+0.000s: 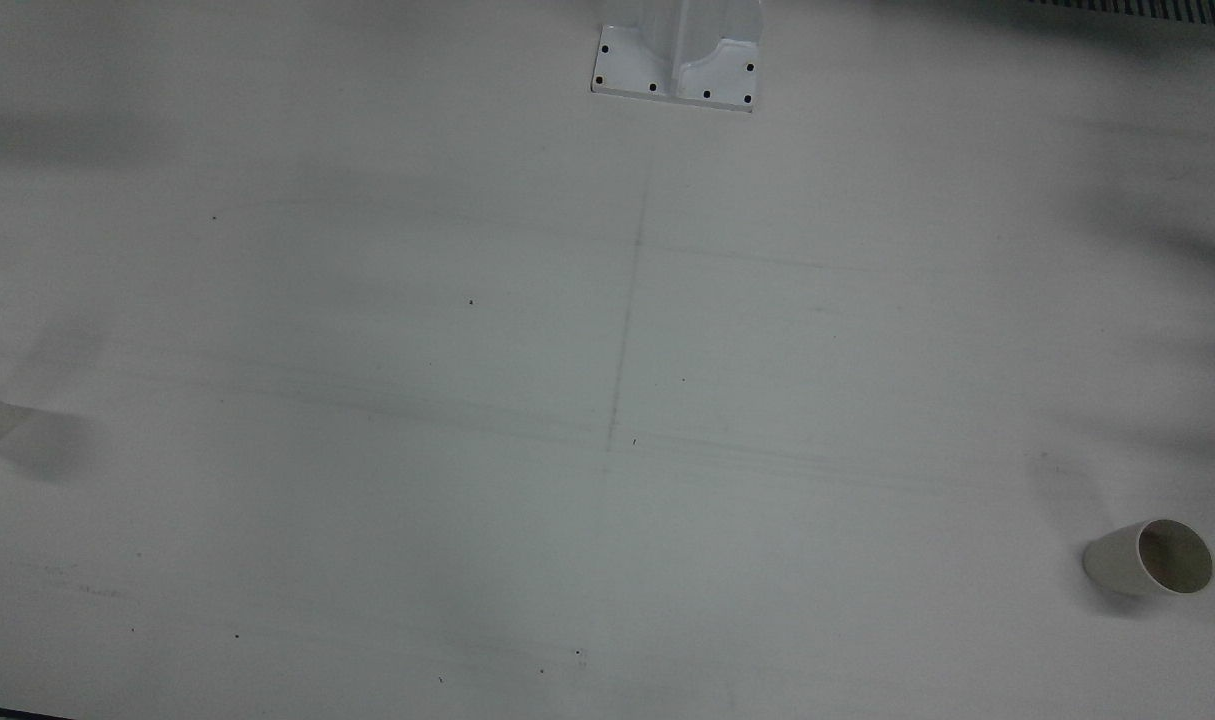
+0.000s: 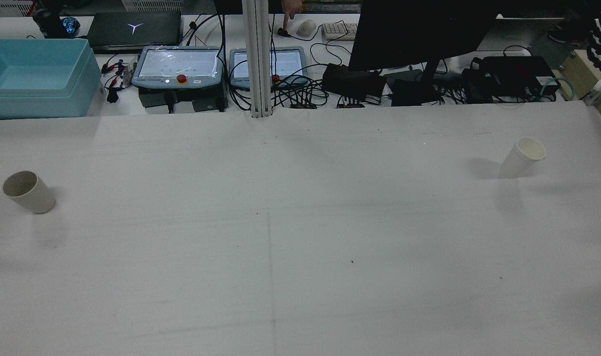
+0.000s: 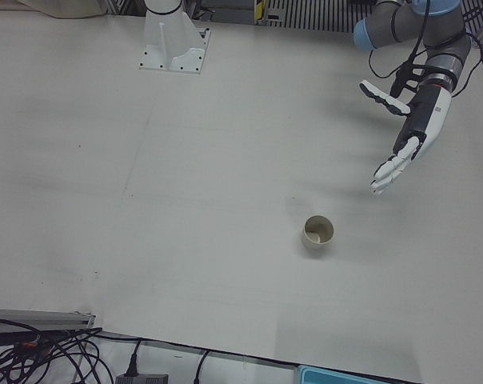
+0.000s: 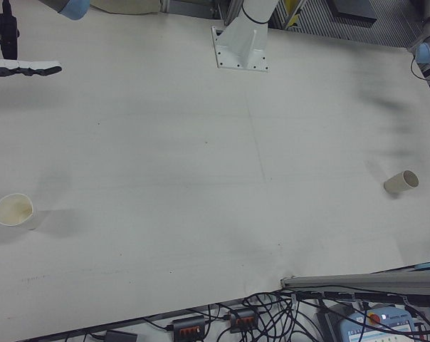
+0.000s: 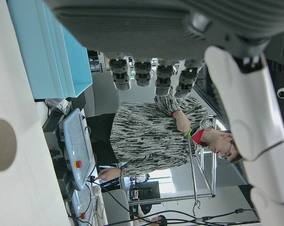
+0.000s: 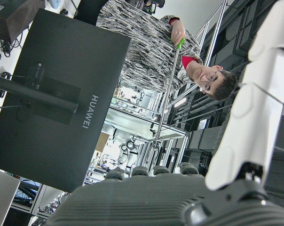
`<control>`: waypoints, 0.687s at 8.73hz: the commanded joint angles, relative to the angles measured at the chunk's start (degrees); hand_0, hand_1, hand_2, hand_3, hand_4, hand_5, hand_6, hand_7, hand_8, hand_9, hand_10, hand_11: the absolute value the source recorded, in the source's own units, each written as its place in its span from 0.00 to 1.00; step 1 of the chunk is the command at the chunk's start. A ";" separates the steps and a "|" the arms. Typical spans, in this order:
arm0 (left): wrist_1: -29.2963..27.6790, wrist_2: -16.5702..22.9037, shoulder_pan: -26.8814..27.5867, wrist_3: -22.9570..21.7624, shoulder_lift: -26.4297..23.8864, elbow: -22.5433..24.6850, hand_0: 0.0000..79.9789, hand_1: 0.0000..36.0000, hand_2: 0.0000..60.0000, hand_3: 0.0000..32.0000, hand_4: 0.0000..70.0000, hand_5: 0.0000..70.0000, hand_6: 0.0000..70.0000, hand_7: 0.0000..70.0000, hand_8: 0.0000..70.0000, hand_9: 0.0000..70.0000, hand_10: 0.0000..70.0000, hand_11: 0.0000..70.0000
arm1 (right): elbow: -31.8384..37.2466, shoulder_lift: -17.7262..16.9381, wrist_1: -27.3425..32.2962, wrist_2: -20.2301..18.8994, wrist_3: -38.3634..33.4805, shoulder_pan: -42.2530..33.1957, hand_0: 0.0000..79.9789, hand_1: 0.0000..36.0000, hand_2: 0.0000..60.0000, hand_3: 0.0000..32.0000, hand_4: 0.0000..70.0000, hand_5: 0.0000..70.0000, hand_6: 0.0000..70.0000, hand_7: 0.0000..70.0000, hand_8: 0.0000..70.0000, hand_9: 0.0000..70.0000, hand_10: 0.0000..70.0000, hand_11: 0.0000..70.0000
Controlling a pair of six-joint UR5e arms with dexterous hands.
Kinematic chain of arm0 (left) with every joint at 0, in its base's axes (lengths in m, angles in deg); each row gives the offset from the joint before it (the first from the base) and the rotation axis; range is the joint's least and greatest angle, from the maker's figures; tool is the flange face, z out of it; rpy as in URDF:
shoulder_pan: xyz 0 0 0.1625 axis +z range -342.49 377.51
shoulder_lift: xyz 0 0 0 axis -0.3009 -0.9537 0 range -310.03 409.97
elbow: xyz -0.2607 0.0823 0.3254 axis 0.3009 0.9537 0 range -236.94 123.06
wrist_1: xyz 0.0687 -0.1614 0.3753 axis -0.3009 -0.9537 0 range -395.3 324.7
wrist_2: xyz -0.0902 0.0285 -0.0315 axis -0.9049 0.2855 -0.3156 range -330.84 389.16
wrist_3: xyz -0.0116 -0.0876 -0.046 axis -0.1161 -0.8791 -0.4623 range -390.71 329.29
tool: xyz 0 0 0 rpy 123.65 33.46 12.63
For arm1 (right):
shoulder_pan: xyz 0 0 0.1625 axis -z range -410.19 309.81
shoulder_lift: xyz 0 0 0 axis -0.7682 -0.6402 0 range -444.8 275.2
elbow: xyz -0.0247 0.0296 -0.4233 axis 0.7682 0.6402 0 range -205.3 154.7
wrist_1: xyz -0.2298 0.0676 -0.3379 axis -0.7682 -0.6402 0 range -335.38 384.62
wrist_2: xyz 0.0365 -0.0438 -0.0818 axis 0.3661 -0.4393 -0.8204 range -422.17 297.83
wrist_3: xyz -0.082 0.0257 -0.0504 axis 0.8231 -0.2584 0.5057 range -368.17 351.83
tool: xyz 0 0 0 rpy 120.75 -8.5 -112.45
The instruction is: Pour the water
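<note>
Left hand hangs spread wide, empty, up behind its cup; right hand likewise open; nothing grasped yet, next comes reaching down

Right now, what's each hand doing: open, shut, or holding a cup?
Left hand: open, fingers spread, holding nothing, above the table.
Right hand: open, fingers stretched out flat, holding nothing.

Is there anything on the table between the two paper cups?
No. In the rear view, only bare white table stretches between the beige paper cup and the white paper cup.
</note>
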 commanded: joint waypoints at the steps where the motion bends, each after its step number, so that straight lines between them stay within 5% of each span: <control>1: -7.67 -0.17 0.11 6.11 -1.61 -8.87 0.63 0.33 0.05 0.00 0.27 0.09 0.12 0.21 0.09 0.16 0.12 0.20 | 0.76 -0.91 -0.68 -0.08 0.32 0.53 0.64 0.52 0.04 0.00 0.02 0.05 0.00 0.00 0.00 0.00 0.00 0.00; 5: -13.33 -0.26 0.72 14.56 -11.86 -25.14 0.62 0.32 0.04 0.00 0.28 0.09 0.11 0.18 0.06 0.12 0.10 0.16 | 8.67 -2.42 -0.69 -0.79 0.14 0.79 0.64 0.51 0.07 0.00 0.00 0.18 0.02 0.08 0.00 0.00 0.00 0.00; 6: -13.51 -0.26 0.81 17.28 -15.65 -28.75 0.62 0.33 0.06 0.00 0.27 0.08 0.10 0.16 0.05 0.10 0.09 0.15 | 8.59 -2.24 -0.69 -0.70 0.23 1.23 0.63 0.49 0.07 0.00 0.00 0.27 0.06 0.19 0.04 0.10 0.01 0.05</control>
